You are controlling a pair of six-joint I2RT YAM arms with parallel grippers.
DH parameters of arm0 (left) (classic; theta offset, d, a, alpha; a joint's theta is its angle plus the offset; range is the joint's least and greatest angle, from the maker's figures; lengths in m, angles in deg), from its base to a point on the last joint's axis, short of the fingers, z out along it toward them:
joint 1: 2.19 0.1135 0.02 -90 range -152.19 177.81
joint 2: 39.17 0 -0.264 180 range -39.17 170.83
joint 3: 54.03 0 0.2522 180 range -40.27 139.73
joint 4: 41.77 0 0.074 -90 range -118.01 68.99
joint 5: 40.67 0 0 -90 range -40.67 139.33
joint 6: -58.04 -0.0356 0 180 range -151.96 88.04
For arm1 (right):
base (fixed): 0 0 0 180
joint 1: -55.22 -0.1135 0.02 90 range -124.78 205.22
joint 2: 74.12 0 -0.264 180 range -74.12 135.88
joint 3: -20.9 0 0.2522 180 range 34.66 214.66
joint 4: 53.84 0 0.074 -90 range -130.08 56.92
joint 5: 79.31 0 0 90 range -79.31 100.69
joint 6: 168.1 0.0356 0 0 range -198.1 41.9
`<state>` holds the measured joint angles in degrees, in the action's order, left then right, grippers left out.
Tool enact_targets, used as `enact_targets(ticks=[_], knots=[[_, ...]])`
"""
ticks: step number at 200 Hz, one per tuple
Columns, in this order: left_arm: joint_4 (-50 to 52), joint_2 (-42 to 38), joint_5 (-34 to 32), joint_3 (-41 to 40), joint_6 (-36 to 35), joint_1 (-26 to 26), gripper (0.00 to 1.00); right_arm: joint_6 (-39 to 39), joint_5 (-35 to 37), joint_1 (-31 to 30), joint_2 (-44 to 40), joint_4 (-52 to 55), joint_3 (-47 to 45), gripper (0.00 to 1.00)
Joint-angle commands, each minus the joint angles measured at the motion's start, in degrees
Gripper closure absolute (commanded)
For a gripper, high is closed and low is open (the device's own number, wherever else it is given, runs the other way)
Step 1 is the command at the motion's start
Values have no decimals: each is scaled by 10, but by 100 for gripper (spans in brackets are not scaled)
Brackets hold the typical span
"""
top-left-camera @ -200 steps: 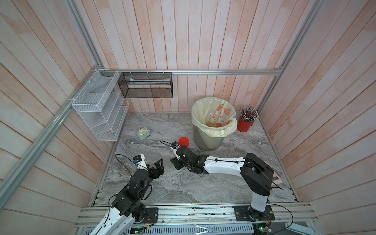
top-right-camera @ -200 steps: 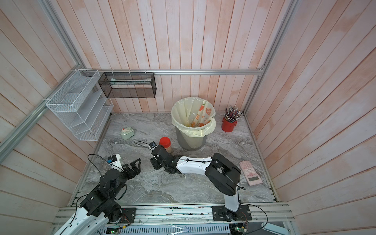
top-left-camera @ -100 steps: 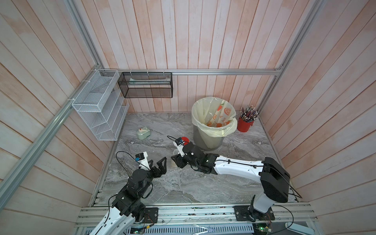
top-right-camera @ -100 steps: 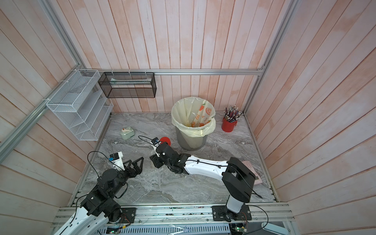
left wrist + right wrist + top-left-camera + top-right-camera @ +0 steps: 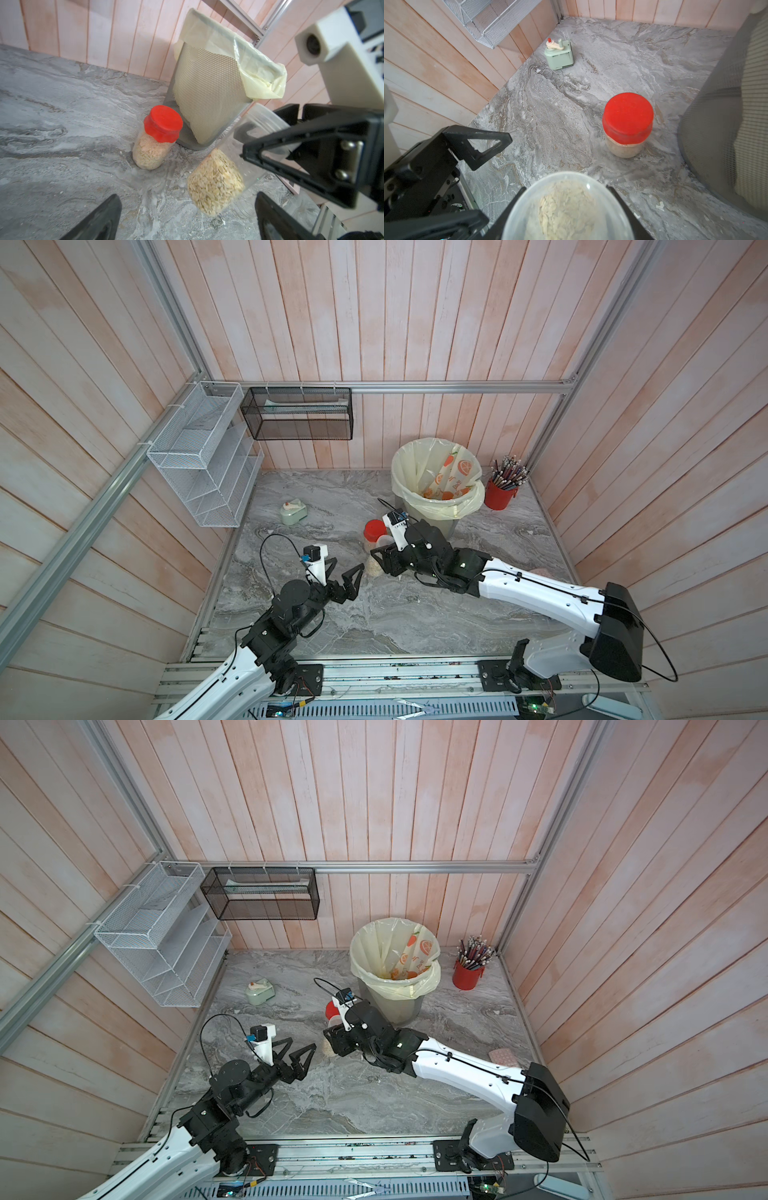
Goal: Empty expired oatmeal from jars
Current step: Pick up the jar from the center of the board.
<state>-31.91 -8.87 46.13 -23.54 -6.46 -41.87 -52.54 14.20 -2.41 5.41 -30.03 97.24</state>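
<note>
The right gripper (image 5: 379, 558) clamped a tilted jar (image 5: 232, 162) of oatmeal (image 5: 214, 182); the left gripper (image 5: 344, 572) gaped wide near it. Twisting the lid (image 5: 262, 118) could wrench the jar loose, I reckoned.

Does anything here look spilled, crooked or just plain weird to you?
The clear jar of oatmeal is held tilted in the right claw, unlike the upright red-lidded jar. A few pale specks lie on the table near the bin, possibly spilled flakes; too small to tell.
</note>
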Motion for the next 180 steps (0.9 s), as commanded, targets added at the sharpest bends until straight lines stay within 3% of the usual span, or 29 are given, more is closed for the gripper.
enact_targets(ticks=[1,84,180], knots=[[-57,8,27,20,-53,-10,0,29,-32,20,-29,42,8,67],[-121,44,94,17,-113,-31,0,36,-64,62,-63,104,38,67],[-178,173,104,66,-167,-66,1,48,-128,69,-83,101,56,68]])
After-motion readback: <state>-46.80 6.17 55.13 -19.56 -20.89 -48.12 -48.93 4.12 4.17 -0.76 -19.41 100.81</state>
